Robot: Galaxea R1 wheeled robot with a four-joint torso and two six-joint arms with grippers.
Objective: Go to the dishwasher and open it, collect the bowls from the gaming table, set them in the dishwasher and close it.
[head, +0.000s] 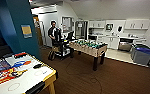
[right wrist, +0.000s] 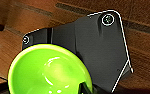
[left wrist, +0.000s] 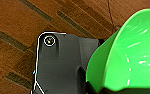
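A lime-green bowl (left wrist: pixel 131 52) hangs above the brown wooden floor in the left wrist view, its rim pinched by my left gripper (left wrist: pixel 94 89). A second green bowl (right wrist: pixel 49 71) is held the same way over the floor by my right gripper (right wrist: pixel 85 89), a dark finger lying over its rim. In the head view the gaming table (head: pixel 47 80), white-topped with a yellow edge, stands close at the lower left. The dishwasher (head: pixel 125 46) is far off under the back counter and looks open, with a dark inside.
A table-football table (head: pixel 89 48) stands mid-room between me and the kitchen. A person (head: pixel 53 32) stands behind a dark cart (head: pixel 62 48) left of it. A blue-lidded bin (head: pixel 142 53) sits right of the dishwasher. A teal wall (head: pixel 21 27) rises on the left.
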